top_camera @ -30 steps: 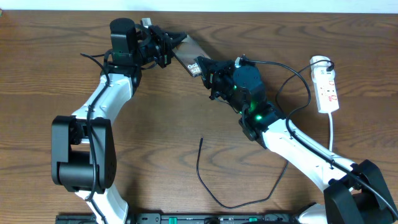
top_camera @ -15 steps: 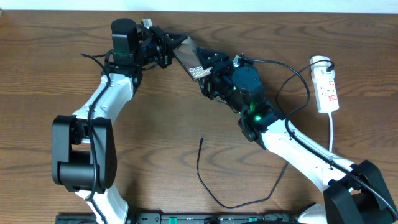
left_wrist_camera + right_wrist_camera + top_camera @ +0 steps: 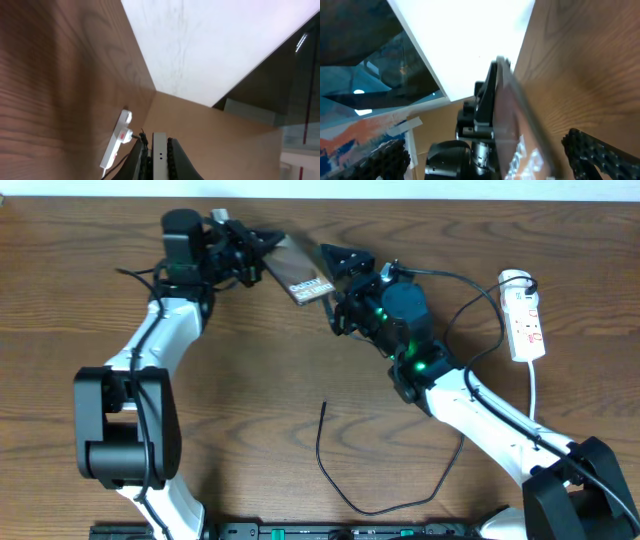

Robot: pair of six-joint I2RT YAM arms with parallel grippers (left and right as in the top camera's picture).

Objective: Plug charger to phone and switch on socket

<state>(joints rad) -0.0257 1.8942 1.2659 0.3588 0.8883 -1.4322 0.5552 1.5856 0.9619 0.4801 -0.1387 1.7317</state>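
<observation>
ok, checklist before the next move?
1. Left hand gripping phone: ok, shut on its far end.
2. Right hand open and empty: ok, though the phone's near end sits between its fingers.
3. Charger in a hand: not ok, it lies loose on the table.
4. Phone's port visible and reachable: cannot tell.
5. Socket switched on: cannot tell, too small.
</observation>
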